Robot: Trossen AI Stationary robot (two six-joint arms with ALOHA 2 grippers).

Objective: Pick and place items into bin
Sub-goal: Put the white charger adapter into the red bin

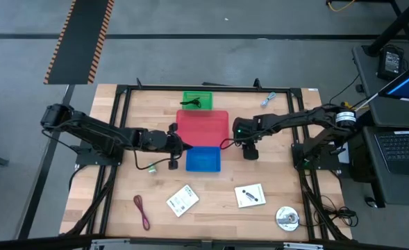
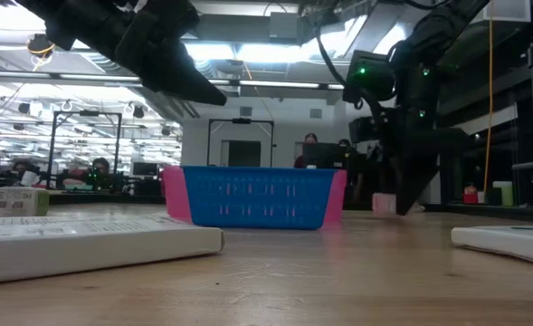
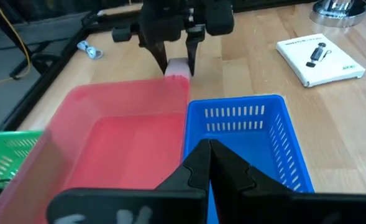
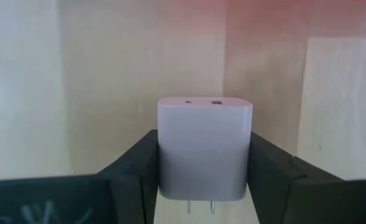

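Your right gripper (image 1: 250, 154) sits down at the table just right of the blue bin (image 1: 203, 159). Its fingers (image 4: 136, 163) press both sides of the pink cube (image 4: 204, 148), a pale plug-like block with two prongs, so the cube is clamped between them on the wood, just beside the red bin (image 3: 117, 134). Your left gripper (image 1: 185, 146) hangs above the blue bin's left rear corner, jaws fully closed, nothing in them. The red bin touches the blue bin's far side, and a green bin (image 1: 196, 101) is behind that. Nearer you than the blue bin lie two white printed cards (image 1: 182, 201) (image 1: 250, 196). The dark red cord loop (image 1: 142, 210) lies left of the cards, and a round silver disc (image 1: 287, 219) to their right.
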